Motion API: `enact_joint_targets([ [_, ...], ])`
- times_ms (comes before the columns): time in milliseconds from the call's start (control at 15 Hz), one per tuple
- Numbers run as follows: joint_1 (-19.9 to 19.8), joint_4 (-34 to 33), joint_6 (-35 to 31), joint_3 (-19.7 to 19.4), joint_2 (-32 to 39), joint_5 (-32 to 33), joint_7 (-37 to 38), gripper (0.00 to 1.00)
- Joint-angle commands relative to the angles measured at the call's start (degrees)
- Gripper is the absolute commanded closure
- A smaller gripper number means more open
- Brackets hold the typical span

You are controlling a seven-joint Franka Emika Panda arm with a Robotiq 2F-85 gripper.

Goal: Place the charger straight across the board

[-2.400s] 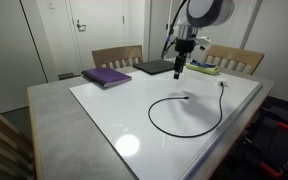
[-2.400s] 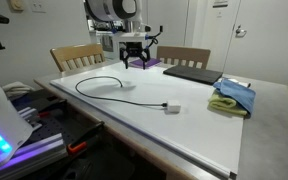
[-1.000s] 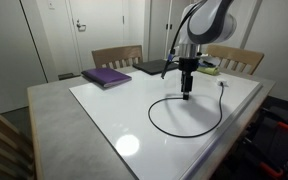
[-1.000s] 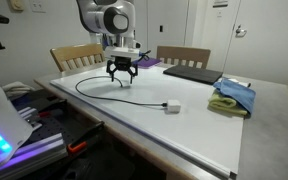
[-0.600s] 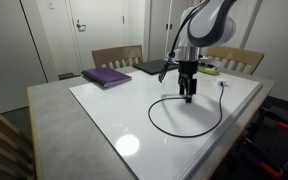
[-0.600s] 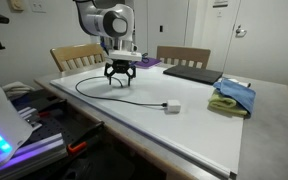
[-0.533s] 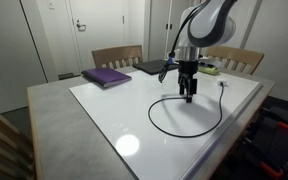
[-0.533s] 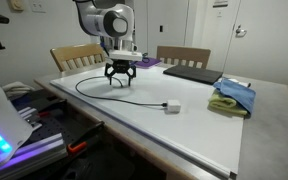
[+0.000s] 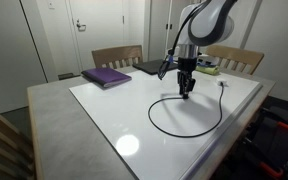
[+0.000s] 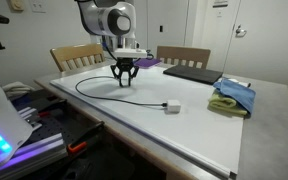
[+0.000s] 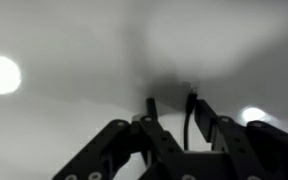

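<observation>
Jaws have narrowed around the charger [image 9: 151,117] on the board [image 9: 114,100]

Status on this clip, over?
Gripper low at charger dark end, jaws narrowed, not gripped yet. Cable looped on board, not straight. Purple book, laptop at far edge, apart from it.

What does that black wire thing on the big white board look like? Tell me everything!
The charger is a long, thin black cable that looks bendy and rubbery. It lies flat on the glossy white board, curled in one big open loop, not straight. One end has a small white plug resting on the board. The other, darker end sits right under the gripper, whose fingertips point down at it. They don't pinch it yet. Nothing else touches the cable.
</observation>
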State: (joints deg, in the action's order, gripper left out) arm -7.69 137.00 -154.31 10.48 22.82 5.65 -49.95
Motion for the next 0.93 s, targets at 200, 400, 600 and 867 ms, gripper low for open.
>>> enact_joint_targets([
  [200, -0.13, -0.98, -5.93, -0.60, 1.71, -0.39, -0.18, 0.99],
  [400, -0.62, -1.37, -7.64, 0.07, 1.95, -1.04, -0.33, 0.98],
  [600, -1.19, -2.34, -7.61, 2.08, 1.70, -0.20, -4.20, 1.00],
  [867, -0.37, -2.08, -6.34, 3.52, 0.63, -1.23, -7.74, 1.00],
])
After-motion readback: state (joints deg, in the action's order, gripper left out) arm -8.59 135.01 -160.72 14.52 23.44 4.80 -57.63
